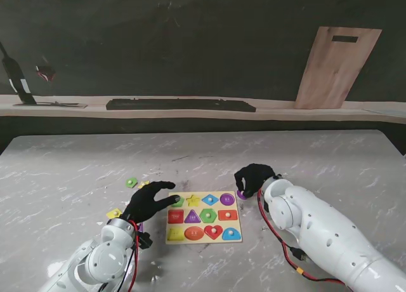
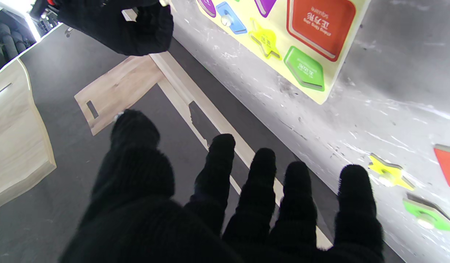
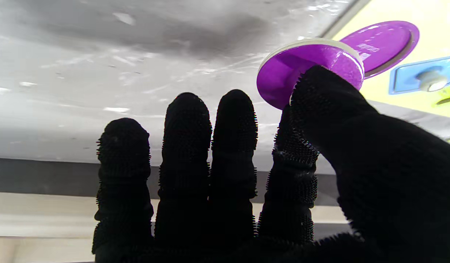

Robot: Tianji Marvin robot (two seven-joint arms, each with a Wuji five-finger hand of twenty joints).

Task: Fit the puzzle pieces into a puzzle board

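Observation:
The yellow puzzle board [image 1: 236, 225] lies on the marble table in front of me, its coloured shapes showing. My right hand [image 1: 254, 178] is at the board's far right corner, thumb and forefinger pinching a purple round piece [image 3: 283, 76], also the purple round piece [image 1: 242, 194]. The piece hangs tilted beside the board's purple circle recess [image 3: 382, 44]. My left hand [image 1: 151, 202] hovers at the board's left edge with its fingers [image 2: 261, 175] spread and nothing in it.
Loose pieces lie left of the board: a green one [image 1: 131, 183], a yellow star [image 1: 144, 185], another yellow one [image 1: 114, 213]. The left wrist view adds a red piece [image 2: 447, 164]. A wooden board [image 1: 336, 66] leans on the back wall behind a shelf.

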